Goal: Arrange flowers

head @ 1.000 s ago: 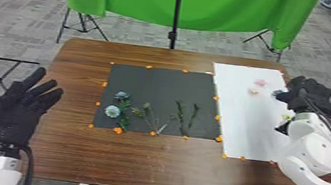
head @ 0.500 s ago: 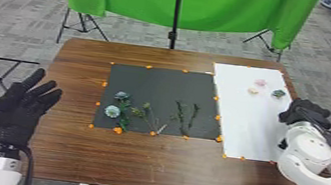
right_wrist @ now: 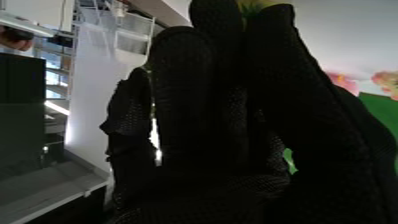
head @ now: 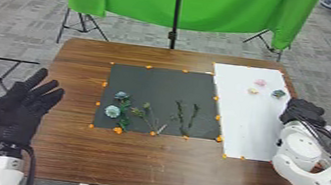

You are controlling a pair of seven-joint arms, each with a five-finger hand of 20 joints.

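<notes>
One yellow-green bloom (right_wrist: 258, 3) sits at the fingertips of the robot's right hand (head: 303, 111), partly masked by black glove and cut off by the right wrist view's edge; from where I stand, its long axis cannot be made out. The right hand, nearer by far, appears open, its fingers long and close together; whether they touch the bloom or hold anything cannot be told. The next move likely turns on getting the thumb around the bloom's far side.

The hand is poised over the right edge of a white sheet (head: 239, 121). Beyond it and to its left lie a blue-green bloom (head: 278, 93), a pink bloom (head: 260, 82) and a peach bloom (head: 252, 91). On the dark mat (head: 150, 83), green stems (head: 180, 115) point roughly away from the robot. Across the counter (head: 92, 157), the left hand (head: 21, 112) is raised, fingers spread, empty.
</notes>
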